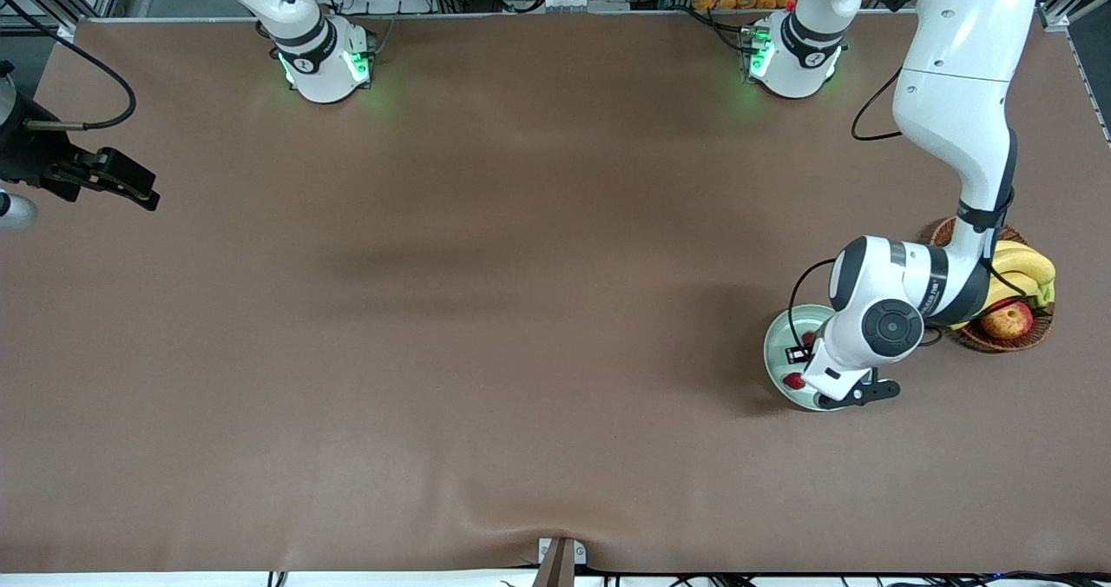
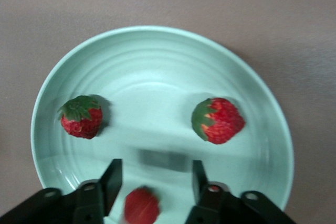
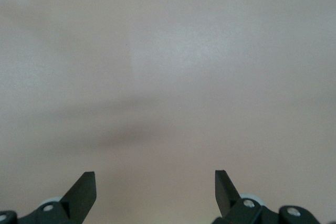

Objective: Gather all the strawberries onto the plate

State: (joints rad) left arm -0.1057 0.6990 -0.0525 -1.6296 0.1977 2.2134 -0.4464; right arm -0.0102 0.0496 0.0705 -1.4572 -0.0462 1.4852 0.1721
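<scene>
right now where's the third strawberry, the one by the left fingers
In the left wrist view the third strawberry sits between the left gripper's open fingers, over the plate, where two other strawberries lie.

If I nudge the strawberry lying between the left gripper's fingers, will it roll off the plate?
Probably not. The strawberry is rounded and tapered, so it would likely wobble in a short arc. The plate has a raised rim that should stop it. It looks soft, so squeeze gently.
</scene>
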